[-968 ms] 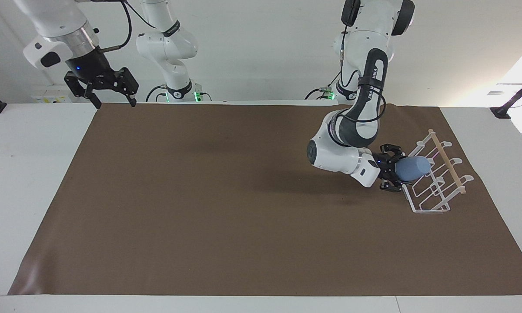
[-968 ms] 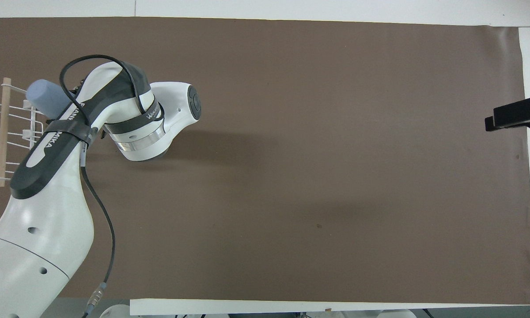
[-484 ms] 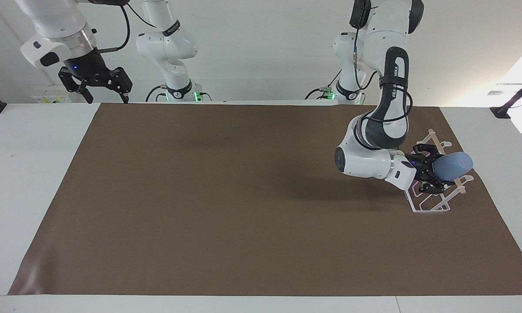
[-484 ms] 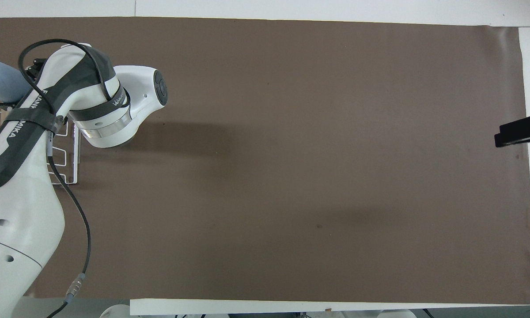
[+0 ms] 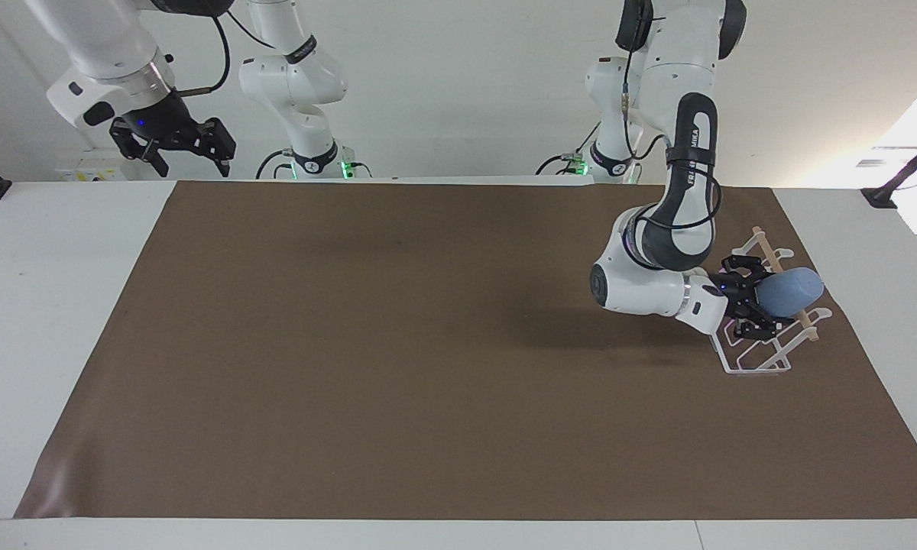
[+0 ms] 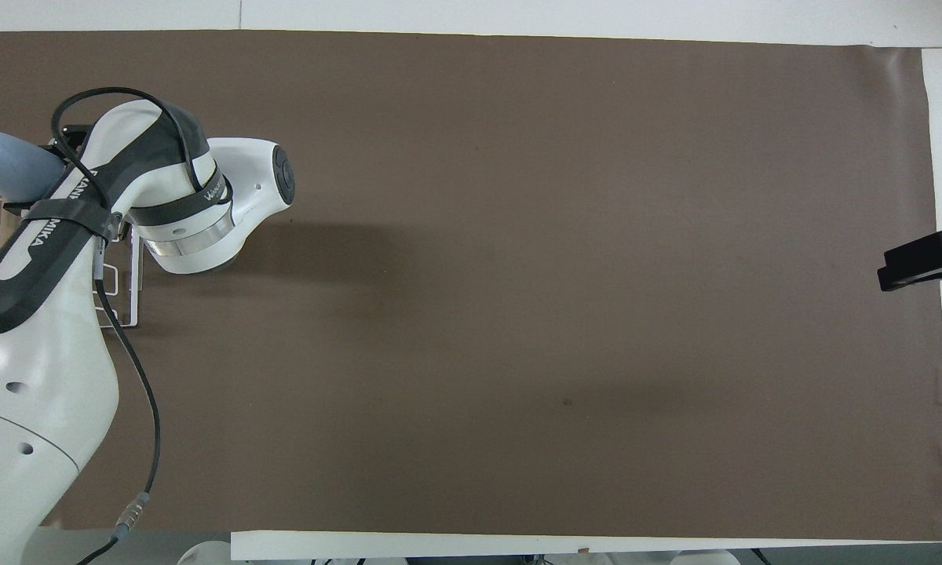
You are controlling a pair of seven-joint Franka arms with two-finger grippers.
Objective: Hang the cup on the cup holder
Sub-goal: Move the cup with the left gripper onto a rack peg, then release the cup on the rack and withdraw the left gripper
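Since a moment ago, going by the facing view, the right gripper [image 5: 186, 155], spread and empty, has lifted a little while waiting over its table end, and the left gripper [image 5: 750, 307], pinching the cup [image 5: 789, 292], has moved sideways over the cup holder [image 5: 756, 367], so hanging and letting go remain.

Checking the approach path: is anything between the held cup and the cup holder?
Nothing visible. The left gripper holds the cup sideways right over the cup holder, level with its wooden rod. The right gripper waits over the table's other end.
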